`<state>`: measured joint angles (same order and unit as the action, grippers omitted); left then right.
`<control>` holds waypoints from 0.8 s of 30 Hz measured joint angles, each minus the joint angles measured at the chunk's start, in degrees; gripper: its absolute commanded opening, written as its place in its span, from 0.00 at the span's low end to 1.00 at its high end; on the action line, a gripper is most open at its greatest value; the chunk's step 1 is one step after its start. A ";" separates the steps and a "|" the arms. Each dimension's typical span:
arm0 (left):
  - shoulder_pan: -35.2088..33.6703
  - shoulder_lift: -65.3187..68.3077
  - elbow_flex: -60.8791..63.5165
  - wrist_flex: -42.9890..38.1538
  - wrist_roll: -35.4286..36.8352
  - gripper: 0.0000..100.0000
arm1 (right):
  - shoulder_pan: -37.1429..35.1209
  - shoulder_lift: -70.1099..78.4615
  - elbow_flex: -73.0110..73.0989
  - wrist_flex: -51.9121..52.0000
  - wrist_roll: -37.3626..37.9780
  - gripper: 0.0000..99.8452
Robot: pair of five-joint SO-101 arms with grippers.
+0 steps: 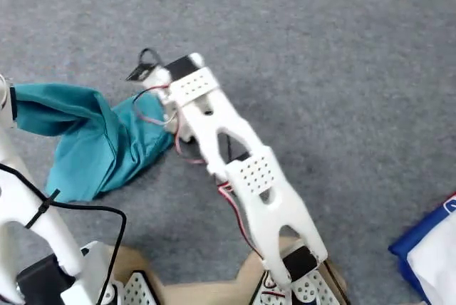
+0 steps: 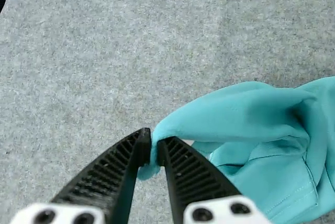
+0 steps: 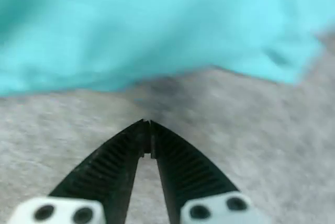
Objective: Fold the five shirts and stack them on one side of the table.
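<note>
- The teal shirt (image 1: 100, 148) sits left of centre on the grey table (image 1: 320, 70). It is bunched and creased, not folded.
- Its long axis runs from the far-left edge of the high view toward frame centre, with loose cloth sagging to the lower left.
- The left gripper (image 2: 153, 145) is clamped on a doubled edge of the shirt at that far-left end, so this arm is nearer.
- The right gripper (image 3: 146, 127) has its jaws together on nothing. The shirt's edge lies just ahead of the tips, apart from them.
- Judgement: the right gripper must open and advance onto that edge before any spreading.
- A blue and white cloth (image 1: 427, 248) lies at the lower right edge, well apart.
</note>
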<state>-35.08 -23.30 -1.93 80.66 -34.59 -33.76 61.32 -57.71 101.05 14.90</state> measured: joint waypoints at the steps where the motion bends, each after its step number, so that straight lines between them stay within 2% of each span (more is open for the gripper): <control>1: 0.00 0.00 0.00 0.00 0.00 0.02 | 1.14 0.00 0.00 0.00 0.00 0.00; 4: 0.00 0.00 0.00 0.00 0.00 0.02 | 3.34 -0.26 0.00 0.00 0.00 0.00; 8: 0.00 0.00 0.00 0.00 0.00 0.02 | 2.37 -3.25 0.00 0.00 0.00 0.03; 13: -0.09 0.00 0.00 0.00 0.00 0.02 | -3.87 -6.15 0.00 0.09 -3.87 0.23; 16: -0.09 0.00 0.00 0.00 0.00 0.02 | -8.00 -6.15 0.00 -0.35 -7.03 0.29; 21: -0.09 0.00 0.09 0.00 0.00 0.02 | -12.04 -2.64 -0.44 -6.07 -11.52 0.25; 24: -0.09 0.00 0.09 0.00 0.00 0.02 | -12.40 0.70 -0.70 -8.79 -13.63 0.15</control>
<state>-35.16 -23.30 -1.85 80.66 -34.59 -46.15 62.02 -58.42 92.26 1.27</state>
